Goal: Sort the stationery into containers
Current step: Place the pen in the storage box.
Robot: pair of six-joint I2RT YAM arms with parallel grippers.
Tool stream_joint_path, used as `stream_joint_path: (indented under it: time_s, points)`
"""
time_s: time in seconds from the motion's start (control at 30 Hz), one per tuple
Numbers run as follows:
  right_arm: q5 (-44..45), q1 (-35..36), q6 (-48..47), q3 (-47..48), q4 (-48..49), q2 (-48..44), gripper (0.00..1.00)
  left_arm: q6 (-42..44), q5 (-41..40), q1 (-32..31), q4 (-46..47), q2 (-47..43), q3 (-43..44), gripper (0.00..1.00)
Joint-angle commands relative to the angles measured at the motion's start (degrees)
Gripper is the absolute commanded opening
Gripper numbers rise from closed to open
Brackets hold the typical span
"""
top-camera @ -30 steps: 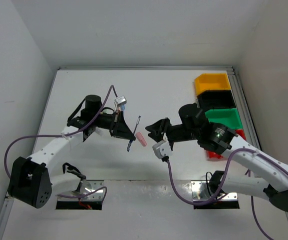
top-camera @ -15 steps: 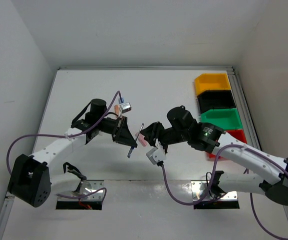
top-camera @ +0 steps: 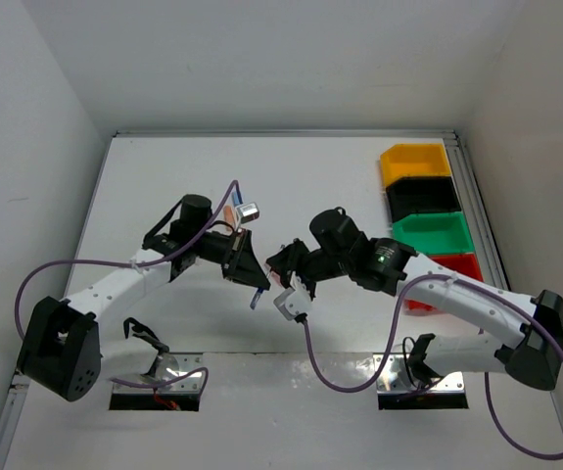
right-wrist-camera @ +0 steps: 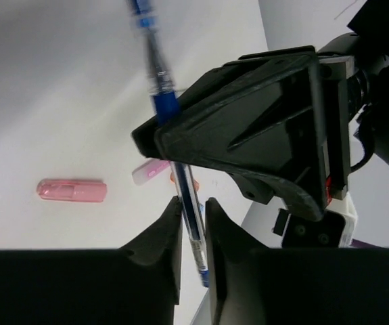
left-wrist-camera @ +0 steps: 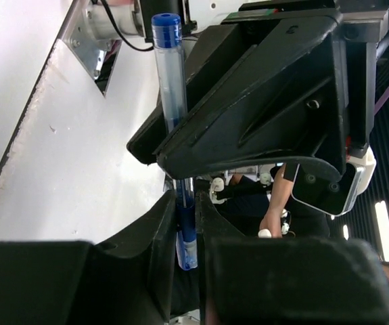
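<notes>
White tabletop, plain grey walls, soft light

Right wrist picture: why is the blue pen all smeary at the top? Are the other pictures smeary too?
Right wrist view: the blue pen is smeared at its top end, probably from movement, and sharper lower down; left wrist view: the pen's clear barrel is crisp, but the dark foreground is soft; top external view: evenly lit, sharp, only faint shadows.

top: overhead, far | wrists: close, facing each other | shared: blue pen

readable text: none | labels: none legible | numbers: none
</notes>
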Motion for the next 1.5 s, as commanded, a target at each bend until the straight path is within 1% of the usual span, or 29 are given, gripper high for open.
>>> stream_joint_path:
  time_s: [0.0, 0.03, 0.07, 0.1, 0.13, 0.17, 0.2, 0.23, 0.33, 0.37, 0.43, 0.5, 0.53, 0.57, 0.6, 0.63, 0.7, 0.73, 0.8, 0.83, 0.9, 0.97, 1.0, 1.03, 1.1, 1.13, 1.2, 1.3, 1.47]
  points:
    - [-1.8, 0.4, 0.0, 0.3, 0.7, -0.3, 0.13, 1.8, 0.9, -0.1, 0.8, -0.7, 0.6, 0.23]
    - [-1.9, 0.4, 0.2, 0.0, 0.6, -0.5, 0.09, 3.1, 0.3, 0.1, 0.0, -0.7, 1.1, 0.34]
    - [-2.0, 0.2, 0.4, -0.5, 0.6, -0.9, 0.06, 4.8, -0.2, 0.3, -2.6, -1.0, 1.9, 0.39]
    - [-2.2, -0.2, 0.7, -0.9, 0.6, -1.3, 0.0, 8.7, -0.7, 0.8, -4.2, -1.0, 3.8, 0.46]
    - [-2.3, -0.3, 0.8, -1.2, 0.6, -2.4, 0.0, 10.5, -1.6, 1.1, -6.4, -1.3, 4.9, 0.66]
    - [-2.4, -0.6, 1.0, -1.9, 0.6, -3.0, 0.0, 12.8, -2.2, 1.5, -7.2, -1.4, 5.8, 0.76]
    - [-2.2, -0.6, 0.9, -2.4, 0.1, -3.5, 0.0, 13.0, -2.5, 2.4, -7.3, -1.4, 7.7, 0.94]
    - [-2.0, -0.6, 1.0, -2.7, -1.0, -4.8, 0.0, 12.7, -2.5, 3.1, -6.0, -1.5, 8.5, 1.0]
    - [-0.6, -0.7, 1.8, -4.5, -3.4, -8.2, 0.0, 9.6, -3.2, 7.3, -2.1, -1.4, 13.4, 1.0]
    - [-0.1, -0.7, 3.2, -5.6, -3.8, -9.3, 0.0, 9.6, -3.8, 10.0, -1.8, -1.2, 15.1, 1.0]
    - [2.7, -1.0, 5.8, -7.3, -5.4, -12.7, 0.0, 10.7, -5.5, 13.0, -2.1, -0.5, 20.3, 1.0]
    - [4.9, -3.8, 13.2, -7.9, -8.3, -14.5, 0.0, 11.9, -6.6, 17.0, -2.3, 0.0, 22.4, 1.0]
    - [5.1, -5.7, 15.3, -7.7, -10.7, -15.0, 0.0, 12.4, -6.7, 18.0, -2.3, 0.3, 23.0, 1.0]
    - [4.6, -10.1, 17.2, -7.3, -13.7, -16.0, 0.0, 13.1, -6.5, 20.0, -2.3, 0.5, 22.8, 1.0]
    - [2.7, -12.9, 18.0, -7.0, -18.6, -16.4, 0.0, 13.4, -6.4, 20.7, -2.4, 0.7, 22.6, 1.0]
    - [1.9, -18.0, 19.1, -7.2, -20.4, -18.0, 0.0, 13.7, -6.2, 21.9, -2.5, 0.9, 21.8, 1.0]
    - [-0.4, -23.5, 18.3, -7.5, -26.1, -19.5, 0.0, 13.8, -5.0, 22.8, -2.3, 1.2, 20.8, 1.0]
    - [-1.1, -29.5, 17.3, -8.4, -28.7, -20.3, 0.0, 14.1, -4.6, 23.2, -2.0, 1.3, 20.3, 1.0]
    - [-3.1, -36.1, 11.2, -9.3, -34.9, -21.9, 0.0, 14.8, -2.2, 24.0, -0.7, 1.7, 19.2, 1.0]
    - [-4.9, -43.1, 6.4, -9.8, -37.2, -22.0, 0.0, 16.2, -1.5, 24.3, -0.8, 2.8, 19.1, 1.0]
    - [-7.3, -50.0, 1.0, -9.8, -43.3, -21.1, 0.0, 17.2, 0.0, 24.7, -2.2, 4.9, 19.4, 1.0]
    - [-10.6, -63.3, -9.2, -8.3, -47.8, -18.1, 0.0, 18.9, -0.1, 24.8, -4.9, 7.1, 20.3, 1.0]
    - [-11.3, -63.4, -9.3, -7.8, -48.9, -16.8, 0.0, 18.9, -0.1, 24.8, -5.7, 7.8, 20.5, 1.0]
    - [-11.9, -68.7, -14.2, -7.4, -50.1, -15.2, 0.0, 19.9, -0.2, 24.8, -6.3, 8.1, 20.8, 1.0]
    - [-12.8, -74.0, -19.0, -6.1, -53.1, -10.4, 0.0, 21.2, 0.0, 24.8, -7.8, 8.6, 21.1, 1.0]
    - [-13.5, -78.4, -23.1, -4.7, -54.3, -8.8, 0.0, 22.2, -0.1, 24.8, -8.0, 8.5, 21.1, 1.0]
    - [-13.4, -81.9, -26.3, -3.2, -56.7, -4.5, 0.0, 22.8, -0.4, 26.2, -8.3, 8.2, 20.9, 1.0]
    - [-12.4, -88.0, -32.0, -3.5, -55.9, -1.5, 0.0, 23.5, -0.4, 26.9, -8.7, 8.7, 20.7, 1.0]
    - [-10.8, -90.5, -33.9, -3.7, -52.1, 2.1, 0.0, 23.5, -0.6, 27.1, -9.2, 10.3, 21.0, 1.0]
